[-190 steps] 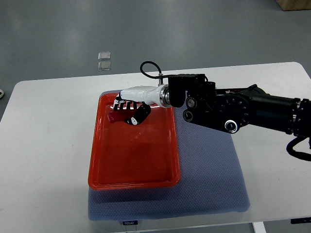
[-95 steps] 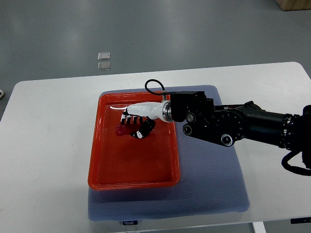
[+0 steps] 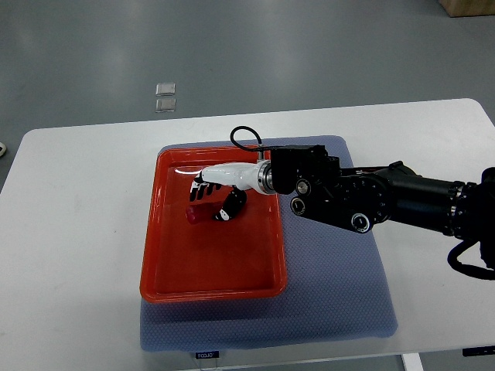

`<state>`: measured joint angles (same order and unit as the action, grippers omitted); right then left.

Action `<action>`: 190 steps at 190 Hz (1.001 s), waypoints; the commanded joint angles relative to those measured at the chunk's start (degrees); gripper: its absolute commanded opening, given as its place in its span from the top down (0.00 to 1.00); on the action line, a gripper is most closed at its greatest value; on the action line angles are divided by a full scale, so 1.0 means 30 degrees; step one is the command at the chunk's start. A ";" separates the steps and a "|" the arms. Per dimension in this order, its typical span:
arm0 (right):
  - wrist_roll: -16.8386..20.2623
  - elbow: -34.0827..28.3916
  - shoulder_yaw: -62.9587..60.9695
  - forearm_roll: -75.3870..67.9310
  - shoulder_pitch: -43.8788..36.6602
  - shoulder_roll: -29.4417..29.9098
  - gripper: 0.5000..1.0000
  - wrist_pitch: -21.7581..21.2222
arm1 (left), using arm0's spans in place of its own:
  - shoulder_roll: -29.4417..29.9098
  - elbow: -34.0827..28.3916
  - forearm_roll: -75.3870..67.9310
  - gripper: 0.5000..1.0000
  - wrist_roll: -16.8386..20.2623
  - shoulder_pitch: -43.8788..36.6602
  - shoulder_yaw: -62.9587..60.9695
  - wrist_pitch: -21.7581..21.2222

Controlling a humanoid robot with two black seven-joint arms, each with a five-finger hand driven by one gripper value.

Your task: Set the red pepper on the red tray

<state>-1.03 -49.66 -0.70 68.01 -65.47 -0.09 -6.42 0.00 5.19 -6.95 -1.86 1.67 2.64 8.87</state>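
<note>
— Where is the red pepper (image 3: 199, 210)?

— Inside the red tray (image 3: 209, 267), in its far half, a little left of the middle. It sits low against the tray floor, under the fingertips of the right hand (image 3: 215, 193).

— Is the hand gripping it?

— The white-and-black fingers sit just above the pepper and the thumb sits beside it, but the hand is opening to let it go — the pepper's weight is on the tray.

— And the arm?

— The black right arm (image 3: 371, 197) reaches in from the right edge, crossing the blue mat (image 3: 332, 294) that lies under the tray on the white table (image 3: 77, 232).

— Anything else in the tray?

— Only the pepper shows; the near half is bare red plastic.
</note>
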 commanded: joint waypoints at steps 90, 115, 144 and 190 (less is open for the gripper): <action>-0.0067 -0.0030 -0.0908 -0.0403 -0.0617 -0.0380 0.20 0.0148 | 0.0000 0.0000 0.0001 0.00 0.0003 0.0000 0.0000 0.0003; -0.0067 -0.0001 -0.2460 -0.1779 -0.0735 -0.0819 0.19 -0.0145 | 0.0000 0.0000 0.0001 0.00 0.0003 0.0000 0.0000 0.0003; -0.0067 0.0321 -0.5096 -0.5088 -0.0617 -0.1815 0.19 -0.0116 | 0.0000 0.0000 0.0001 0.00 0.0003 0.0000 0.0000 0.0003; -0.0243 0.1229 -1.0515 -0.7845 0.0993 -0.2050 0.19 0.0498 | 0.0000 0.0000 0.0001 0.00 0.0003 0.0000 0.0000 0.0003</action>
<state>-1.33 -47.06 -24.49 45.74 -64.67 -6.28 -6.05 0.00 5.18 -6.94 -1.85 1.67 2.64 8.88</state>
